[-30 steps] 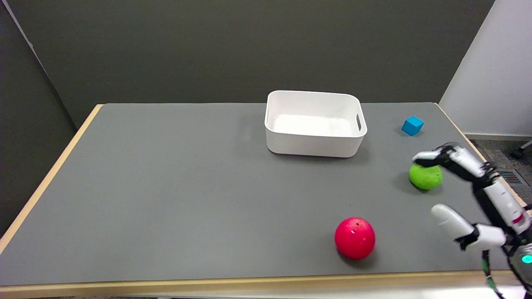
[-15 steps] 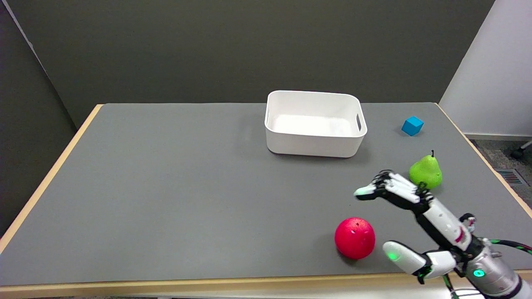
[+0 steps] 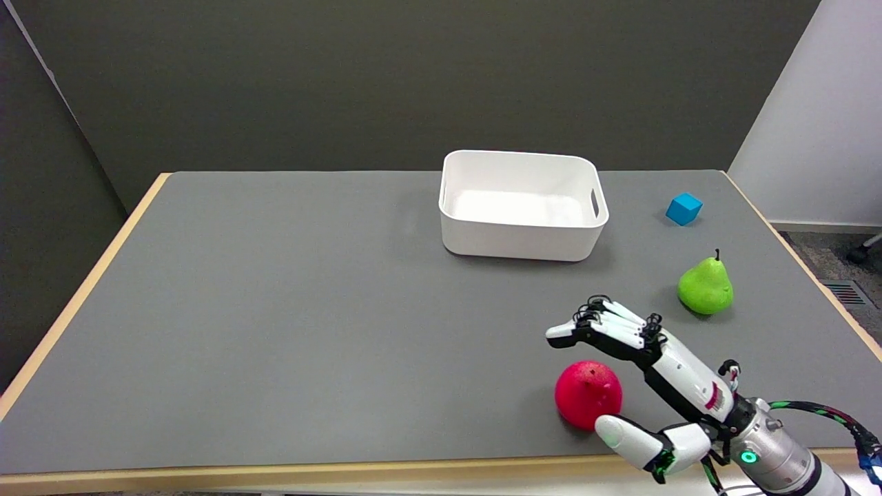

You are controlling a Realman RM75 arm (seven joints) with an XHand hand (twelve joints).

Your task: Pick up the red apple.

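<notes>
The red apple (image 3: 586, 394) sits on the grey table near its front edge, right of centre. My right hand (image 3: 644, 379) reaches in from the lower right and hovers around the apple's right side. Its fingers (image 3: 599, 326) stretch over and beyond the apple's top, and the thumb (image 3: 627, 439) lies in front of the apple's lower right. The hand is spread wide and holds nothing. I cannot tell whether the thumb touches the apple.
A white bin (image 3: 521, 204) stands at the back of the grey table (image 3: 275, 310). A green pear (image 3: 705, 287) stands upright to the right, and a blue cube (image 3: 683, 208) lies behind it near the right edge.
My right hand has swept left and toward the front, from over the pear to around the apple. The pear is now uncovered. The apple has not moved.
</notes>
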